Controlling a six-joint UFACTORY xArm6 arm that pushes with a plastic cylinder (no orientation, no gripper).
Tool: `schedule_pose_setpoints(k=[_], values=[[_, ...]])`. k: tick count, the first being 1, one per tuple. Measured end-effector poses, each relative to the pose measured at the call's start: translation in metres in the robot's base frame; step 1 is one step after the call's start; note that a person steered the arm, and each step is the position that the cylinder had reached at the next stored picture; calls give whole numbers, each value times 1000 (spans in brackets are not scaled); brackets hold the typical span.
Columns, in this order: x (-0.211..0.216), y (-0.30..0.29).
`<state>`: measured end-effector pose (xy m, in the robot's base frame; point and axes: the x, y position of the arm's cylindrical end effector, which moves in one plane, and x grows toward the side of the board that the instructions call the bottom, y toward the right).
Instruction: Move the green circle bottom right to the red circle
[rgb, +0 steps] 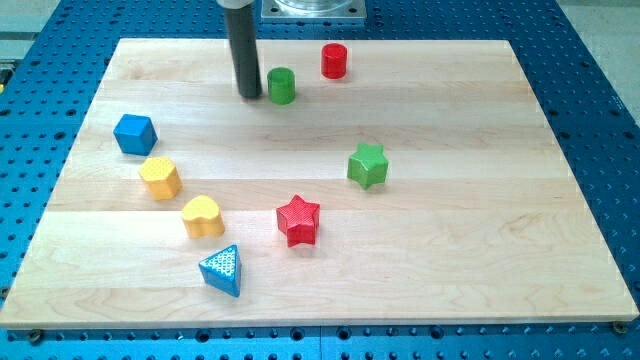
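Note:
The green circle (282, 86) stands near the view's top, centre. The red circle (334, 61) is just up and to the right of it, a short gap apart. My tip (250, 95) rests on the board just left of the green circle, close to it but with a thin gap showing. The dark rod rises straight up out of the view's top.
A green star (368, 165) sits right of centre, a red star (298, 220) below centre. A blue cube (134, 133), a yellow hexagon (160, 177), a yellow heart (203, 216) and a blue triangle (222, 270) run down the left side. The wooden board (480, 250) lies on a blue perforated table.

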<state>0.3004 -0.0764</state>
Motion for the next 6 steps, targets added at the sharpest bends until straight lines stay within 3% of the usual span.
schedule_pose_setpoints(k=[2,3,4,5,6], values=[[10,154],[-14,154],[4,209],[26,222],[17,260]])
